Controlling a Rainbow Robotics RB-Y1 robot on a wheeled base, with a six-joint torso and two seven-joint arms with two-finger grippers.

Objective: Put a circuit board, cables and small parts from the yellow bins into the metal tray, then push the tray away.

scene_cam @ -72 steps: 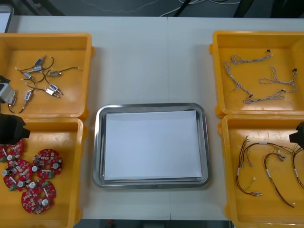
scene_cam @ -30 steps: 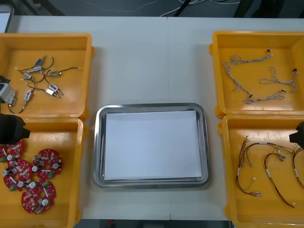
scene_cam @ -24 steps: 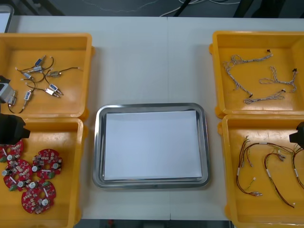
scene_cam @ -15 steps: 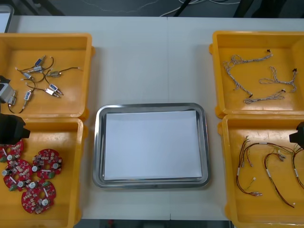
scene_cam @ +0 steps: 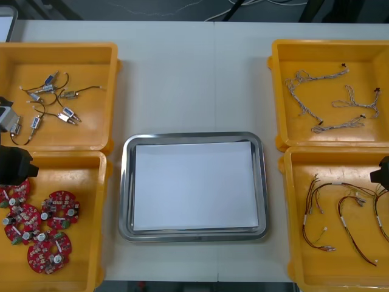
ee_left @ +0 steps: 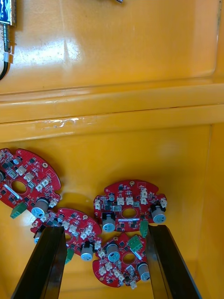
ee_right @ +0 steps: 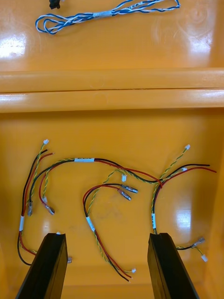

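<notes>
Nothing loaded yet; every pick lies ahead
The left gripper (ee_left: 106, 231), fingers spread, hangs above the circuit boards (ee_left: 129, 208) in the near-left yellow bin (scene_cam: 85, 176); the right gripper (ee_right: 108, 236), likewise spread, above red and yellow cables (ee_right: 100, 201) in the near-right bin (scene_cam: 289, 207); the metal tray (scene_cam: 193, 139) at the table's (scene_cam: 194, 79) middle holds nothing; the push remains too; the bins' walls stand between.

Looks like an electronics assembly workshop or lab: yellow bins (scene_cam: 61, 47) along the left and right edges of a light surface (scene_cam: 194, 79), sorted into red circuit boards (scene_cam: 59, 207), cables (scene_cam: 340, 216) and small metal parts (scene_cam: 67, 114).
</notes>
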